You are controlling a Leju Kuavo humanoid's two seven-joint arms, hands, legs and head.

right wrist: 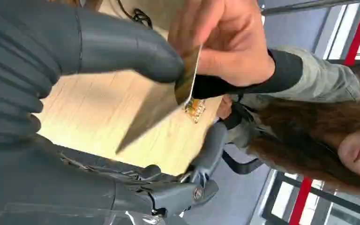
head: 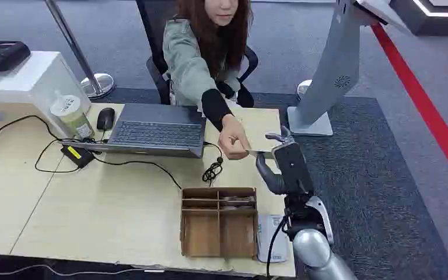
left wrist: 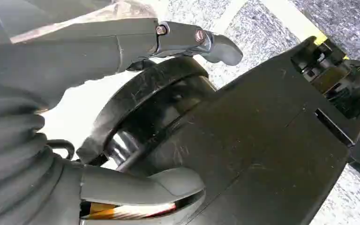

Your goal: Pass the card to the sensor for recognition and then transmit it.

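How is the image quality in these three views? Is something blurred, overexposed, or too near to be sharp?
Head view: evenly lit and sharp, soft shadows on the table. Left wrist view: only a patch behind the fingers is blown out to white. Right wrist view: the card and the person's hand are soft with blur, and the right hand is very near the lens.

The right hand (head: 280, 160) has a dark grey boxy back and a thick, smooth grey thumb (right wrist: 122, 49) curving below the darker fingers (head: 281, 137). Behind the fingers sits a grey ribbed cover (right wrist: 9, 79), then a black wrist block and a rounded silver forearm (head: 315, 248), with a black cable (head: 273, 242) looping along its side. The left hand (left wrist: 98, 117) shows the same ribbed grey cover behind its fingers, a thick grey thumb (left wrist: 140, 185), and a dark finger (left wrist: 197, 40) carrying two small screws near its rounded tip.
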